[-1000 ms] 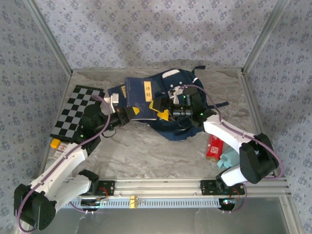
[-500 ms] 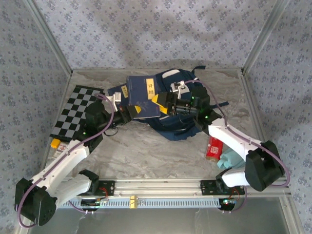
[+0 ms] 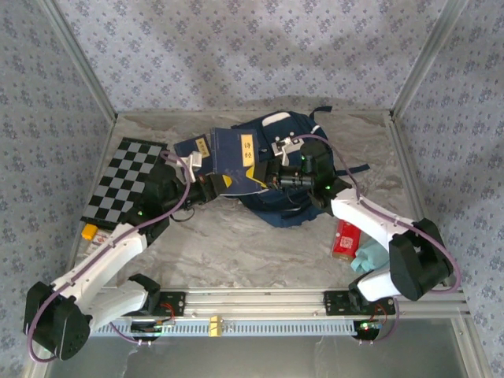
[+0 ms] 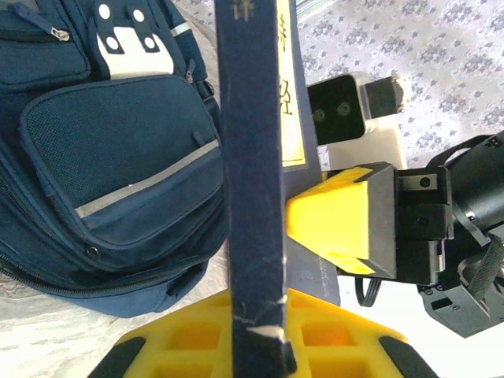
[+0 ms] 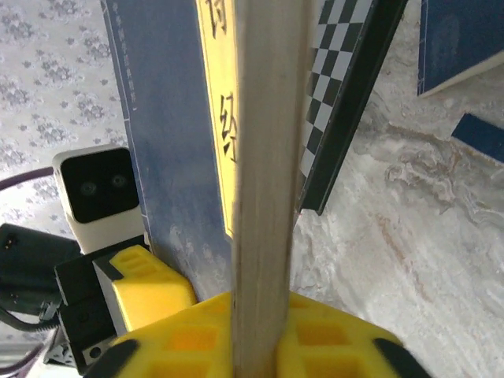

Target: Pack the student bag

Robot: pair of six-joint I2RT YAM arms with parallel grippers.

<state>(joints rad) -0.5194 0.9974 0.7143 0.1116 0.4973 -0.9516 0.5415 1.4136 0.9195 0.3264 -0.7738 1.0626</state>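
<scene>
Student bag [image 4: 118, 157] lies beside navy book [image 3: 236, 153], clamped by left gripper [image 4: 256, 339] and right gripper [image 5: 260, 331].

table [image 3: 236, 244]: marbled | on it: student bag [image 3: 299, 128], checkerboard [image 3: 122, 181], red packet [image 3: 344, 239], teal cloth [image 3: 370, 256]

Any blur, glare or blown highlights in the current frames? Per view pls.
Top external: evenly lit and sharp, with soft shadow patches on the back wall. Left wrist: the student bag is crisp, and the bottom-right corner is blown to white. Right wrist: the book, close to the lens, has a soft, featureless page edge, and the marbled table behind it looks sharper.
</scene>
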